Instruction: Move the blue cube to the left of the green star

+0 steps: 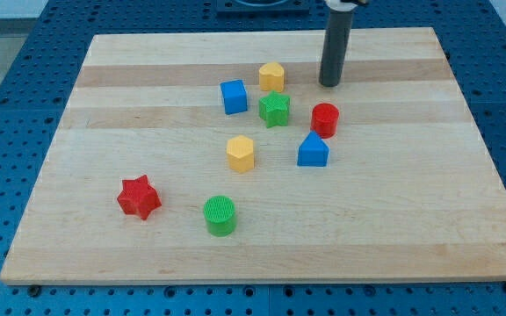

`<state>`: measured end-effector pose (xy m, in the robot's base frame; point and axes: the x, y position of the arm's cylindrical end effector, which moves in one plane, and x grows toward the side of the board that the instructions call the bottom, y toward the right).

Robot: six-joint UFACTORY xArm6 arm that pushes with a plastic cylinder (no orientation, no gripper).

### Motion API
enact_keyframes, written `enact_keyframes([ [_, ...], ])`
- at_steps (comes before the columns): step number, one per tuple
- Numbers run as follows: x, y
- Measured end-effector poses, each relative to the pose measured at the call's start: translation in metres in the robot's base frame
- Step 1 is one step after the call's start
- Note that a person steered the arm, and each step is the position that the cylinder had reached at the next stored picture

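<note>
The blue cube (234,96) sits on the wooden board, just to the view's left of the green star (274,109), with a small gap between them. My tip (329,83) rests on the board to the view's upper right of the green star, apart from every block. It is closest to the red cylinder (325,119) below it and the yellow block (271,76) to its left.
A blue triangular block (313,151) lies below the red cylinder. A second yellow block (241,153) sits mid-board. A red star (139,197) and a green cylinder (220,215) lie at the lower left. The board's top edge (262,37) is near my tip.
</note>
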<state>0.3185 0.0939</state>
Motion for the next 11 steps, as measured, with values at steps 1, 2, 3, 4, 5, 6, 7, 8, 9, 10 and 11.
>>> enact_keyframes([
  [1, 0.0, -0.006],
  [2, 0.004, -0.016],
  [3, 0.01, -0.02],
  [4, 0.01, -0.02],
  [5, 0.011, -0.02],
  [6, 0.022, -0.027],
  [7, 0.031, -0.042],
  [8, 0.031, -0.055],
  [9, 0.031, -0.084],
  [10, 0.024, -0.097],
  [11, 0.028, -0.118],
])
